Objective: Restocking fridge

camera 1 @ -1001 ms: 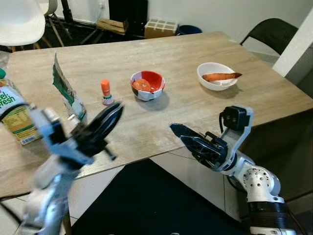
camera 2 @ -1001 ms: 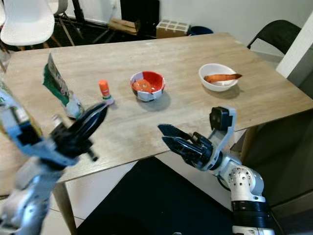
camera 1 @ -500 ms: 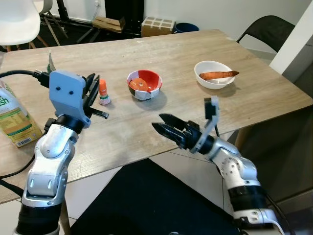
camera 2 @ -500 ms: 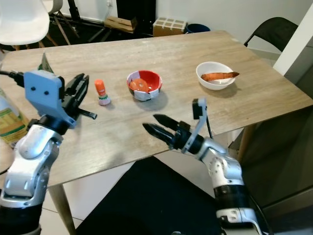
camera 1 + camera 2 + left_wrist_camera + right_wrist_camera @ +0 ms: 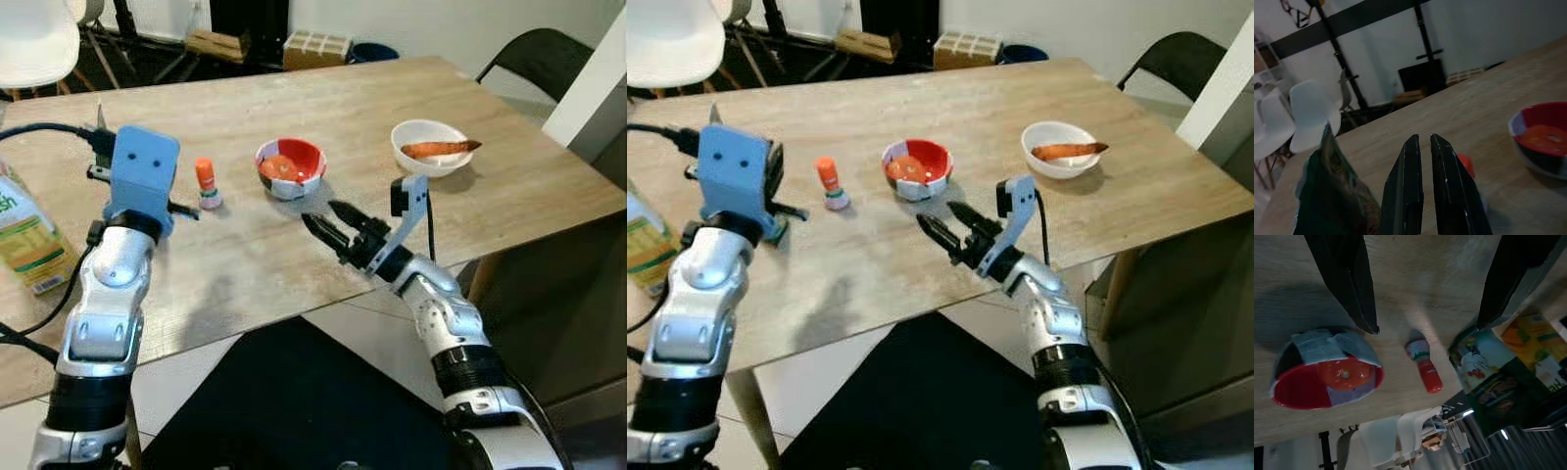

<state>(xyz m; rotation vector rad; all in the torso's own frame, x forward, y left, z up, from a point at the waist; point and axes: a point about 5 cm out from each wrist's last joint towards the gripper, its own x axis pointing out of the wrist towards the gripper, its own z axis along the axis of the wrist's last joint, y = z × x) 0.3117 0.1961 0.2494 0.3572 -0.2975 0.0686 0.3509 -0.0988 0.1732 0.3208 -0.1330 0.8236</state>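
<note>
On the wooden table [image 5: 392, 98] stand a red bowl [image 5: 290, 166] holding a tomato, a white bowl [image 5: 431, 149] with an orange root vegetable, and a small orange-capped bottle [image 5: 206, 182]. At the left are a green bag [image 5: 1332, 196] and a juice carton [image 5: 24, 235]. My right gripper [image 5: 320, 215] is open and empty, low over the table just in front of the red bowl [image 5: 1327, 372]. My left gripper [image 5: 1424, 138] is shut on nothing and points between the bag and the small bottle [image 5: 1465, 164]. Its blue wrist block [image 5: 145, 181] hides the fingers in the eye views.
White chairs [image 5: 39, 44] stand beyond the table's far left corner and a black chair [image 5: 534, 59] at the far right. Cardboard boxes [image 5: 313, 47] sit on the floor behind. A white panel [image 5: 598, 83] rises at the right. A black mat [image 5: 294, 401] lies under the near edge.
My left arm moved at about the same height and now reaches over the table toward the bag. My right gripper moved down and forward over the edge to the red bowl, still open.
</note>
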